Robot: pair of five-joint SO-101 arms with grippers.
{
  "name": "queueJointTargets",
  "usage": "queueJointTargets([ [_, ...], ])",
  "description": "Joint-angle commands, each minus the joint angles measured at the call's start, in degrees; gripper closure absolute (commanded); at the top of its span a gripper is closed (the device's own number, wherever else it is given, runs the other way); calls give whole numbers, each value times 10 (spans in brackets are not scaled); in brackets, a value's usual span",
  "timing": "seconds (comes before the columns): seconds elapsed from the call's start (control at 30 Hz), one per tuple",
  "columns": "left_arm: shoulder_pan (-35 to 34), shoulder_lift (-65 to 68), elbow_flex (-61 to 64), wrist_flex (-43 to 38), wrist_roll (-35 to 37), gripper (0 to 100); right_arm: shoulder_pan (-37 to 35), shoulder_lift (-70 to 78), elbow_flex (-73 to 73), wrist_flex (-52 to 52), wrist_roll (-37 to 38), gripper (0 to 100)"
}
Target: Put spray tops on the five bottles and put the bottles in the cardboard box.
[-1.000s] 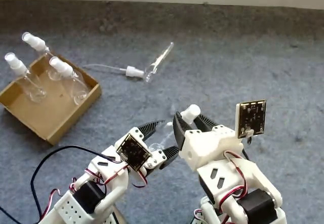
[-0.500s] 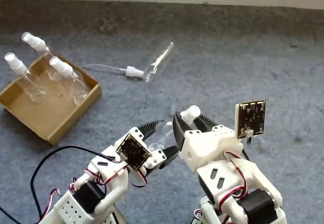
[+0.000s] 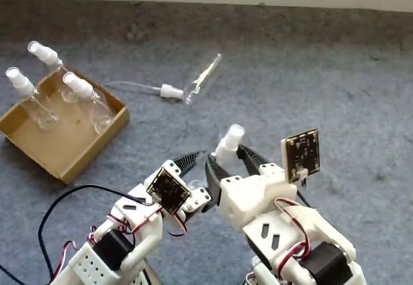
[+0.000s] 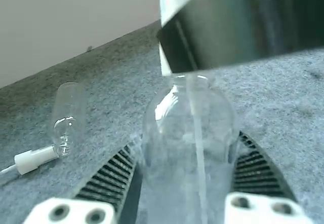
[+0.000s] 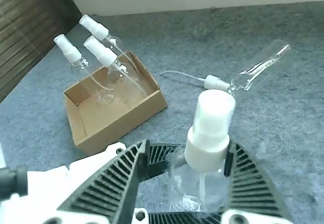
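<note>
Capped bottles (image 3: 93,111), three of them, stand in the cardboard box (image 3: 64,144) at the high view's left. Beyond it a bare bottle (image 3: 203,77) lies beside a loose spray top (image 3: 171,91) on the carpet (image 3: 335,91).

Left wrist view: the left gripper (image 4: 185,158) pinches a clear bottle (image 4: 187,117), with a dip tube (image 4: 198,148) inside.

Right wrist view: the right gripper (image 5: 188,150) is open around the spray top (image 5: 210,127) over that bottle.

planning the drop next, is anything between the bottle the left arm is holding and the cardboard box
Nothing visible. Bare carpet lies between the held bottle with its spray top and the cardboard box. The loose bottle lies farther back, off that line. Three bottles sit in the box's far half.
</note>
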Motion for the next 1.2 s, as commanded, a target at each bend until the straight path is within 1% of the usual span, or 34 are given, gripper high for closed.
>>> queueJointTargets([
  [0.0, -11, -10, 13, -4, 6, 916, -7, 0, -52, 2, 7, 786],
  [0.3, -11, -10, 13, -4, 6, 916, 101, 0, -85, 2, 7, 786],
  [0.57, -11, -10, 13, -4, 6, 916, 153, 0, -87, 2, 6, 786],
  [0.8, -12, -10, 13, -4, 6, 916, 260, 0, -83, 2, 6, 786],
  [0.87, -12, -10, 11, -4, 5, 916, 276, 0, -83, 1, 7, 810],
  [0.9, -12, -10, 11, -4, 5, 916, 280, 0, -83, 1, 7, 838],
  [1.03, -22, -11, 10, -11, 5, 916, 281, 0, -80, 0, 7, 991],
  [1.17, -68, -11, 12, -48, 5, 916, 280, 0, -61, -4, 7, 985],
])
